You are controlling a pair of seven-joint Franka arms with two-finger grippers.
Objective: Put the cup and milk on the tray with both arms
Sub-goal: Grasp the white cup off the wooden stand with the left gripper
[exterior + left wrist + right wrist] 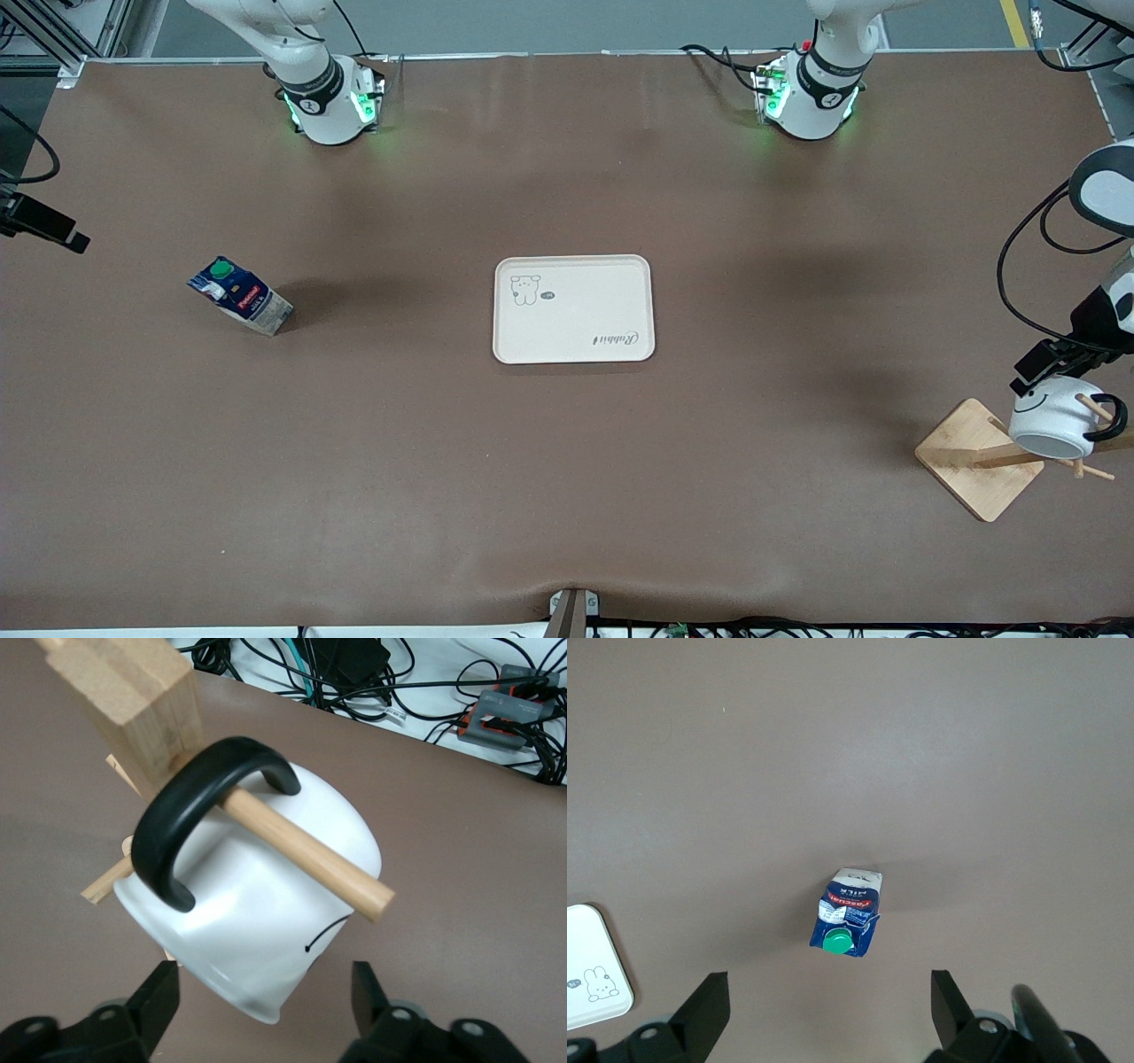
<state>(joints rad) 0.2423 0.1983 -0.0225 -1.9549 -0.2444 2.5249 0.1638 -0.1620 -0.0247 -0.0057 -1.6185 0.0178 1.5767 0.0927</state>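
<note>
I see the big brown table first. The cream tray lies flat in the middle of it, with a little rabbit drawn on it, and nothing is on the tray.

My left arm reaches down at its own end of the table. The left gripper sits right at the cup, with its two black fingers spread wide, one on each side of the cup's rim. They do not squeeze it. The cup is white with a black handle and a smiley face. It hangs tipped on a wooden peg that goes through the handle. The peg sticks out of a wooden rack with a square base.

My right gripper is up in the air, at the left edge of the front view. Its fingers are wide apart and hold nothing. The milk stands on the table right below it, between the two fingers as I look down. It is a small blue carton with a green cap. In the front view the milk is toward the right arm's end of the table, well apart from the tray.
</note>
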